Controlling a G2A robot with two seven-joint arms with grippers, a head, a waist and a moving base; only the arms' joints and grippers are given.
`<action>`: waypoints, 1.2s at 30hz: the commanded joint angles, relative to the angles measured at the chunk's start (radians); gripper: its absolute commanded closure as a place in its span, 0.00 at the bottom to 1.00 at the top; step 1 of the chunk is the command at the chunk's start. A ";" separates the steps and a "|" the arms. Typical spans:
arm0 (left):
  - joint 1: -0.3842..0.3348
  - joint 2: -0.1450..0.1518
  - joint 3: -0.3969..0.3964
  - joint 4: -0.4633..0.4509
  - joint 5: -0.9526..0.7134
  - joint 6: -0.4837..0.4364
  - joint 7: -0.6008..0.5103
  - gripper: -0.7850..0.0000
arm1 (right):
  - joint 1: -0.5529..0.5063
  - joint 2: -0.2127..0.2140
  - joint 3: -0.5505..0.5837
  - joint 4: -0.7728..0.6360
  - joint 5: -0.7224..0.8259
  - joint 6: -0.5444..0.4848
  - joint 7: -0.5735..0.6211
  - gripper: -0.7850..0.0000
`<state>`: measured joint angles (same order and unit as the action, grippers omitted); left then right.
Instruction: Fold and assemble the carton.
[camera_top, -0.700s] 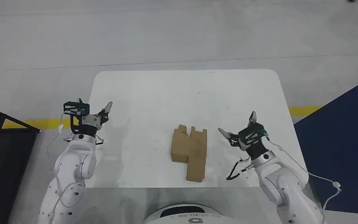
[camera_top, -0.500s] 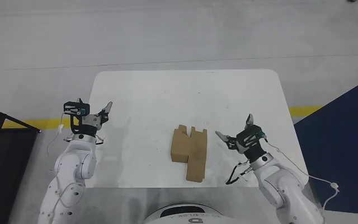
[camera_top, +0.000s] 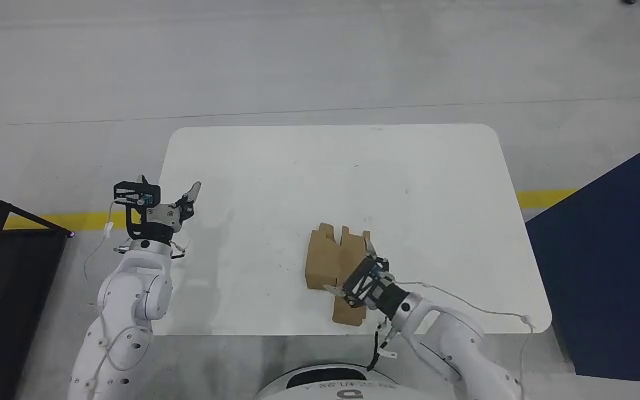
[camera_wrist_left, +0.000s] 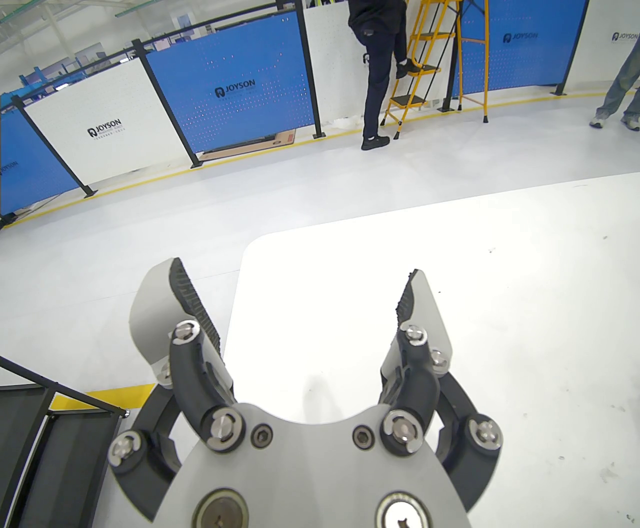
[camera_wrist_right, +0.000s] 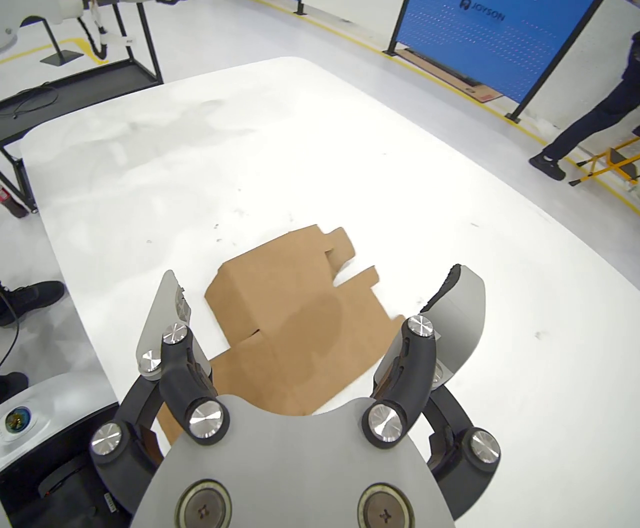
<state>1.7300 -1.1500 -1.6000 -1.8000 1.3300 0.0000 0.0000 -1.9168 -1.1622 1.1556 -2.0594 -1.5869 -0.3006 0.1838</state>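
Scene: a white table (camera_top: 300, 170) with rounded corners, seen from above, with one robot arm at each side.
Carton: a brown cardboard carton (camera_top: 338, 265), not yet assembled, lies on the table close to the edge nearest the robot, a little right of the middle.
Carton shape: its far end has two short notched flaps, and a narrower strip runs back to the near edge. Crease lines cross it. I cannot tell whether any panel is raised off the table.
Carton up close: in the right wrist view the carton (camera_wrist_right: 295, 320) lies directly in front of and beneath the fingers, on the white table (camera_wrist_right: 150, 150).
Right gripper: the right gripper (camera_top: 350, 272) is over the near right part of the carton, fingers spread wide with nothing between them. Contact with the cardboard cannot be judged.
Right gripper up close: the right gripper (camera_wrist_right: 314, 277) straddles the carton, one finger above the cardboard and the other above bare table just beside its edge.
Left gripper: the left gripper (camera_top: 172, 192) hangs at the table's left edge, well apart from the carton.
Left gripper up close: the left gripper (camera_wrist_left: 295, 270) is spread wide and empty, one finger over the table (camera_wrist_left: 500, 250) and one over the floor beyond.
Surroundings: a yellow floor line (camera_top: 70, 218), blue and white fence panels (camera_wrist_left: 250, 95), a yellow step ladder (camera_wrist_left: 415, 55).
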 joint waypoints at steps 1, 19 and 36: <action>0.000 0.000 0.000 0.000 0.000 0.000 0.000 0.00 | 0.013 -0.002 -0.031 0.020 -0.033 0.002 0.031 0.00; 0.000 0.000 0.000 0.000 0.000 0.000 0.000 0.00 | -0.005 0.032 0.118 0.121 -0.122 -0.040 0.102 0.00; 0.000 0.000 0.000 0.000 0.000 0.000 0.000 0.00 | -0.073 0.059 0.180 0.059 -0.274 -0.109 0.037 0.37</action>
<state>1.7300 -1.1500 -1.6000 -1.8000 1.3300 0.0000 0.0000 -1.9895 -1.1036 1.3373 -2.0002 -1.8537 -0.4134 0.2185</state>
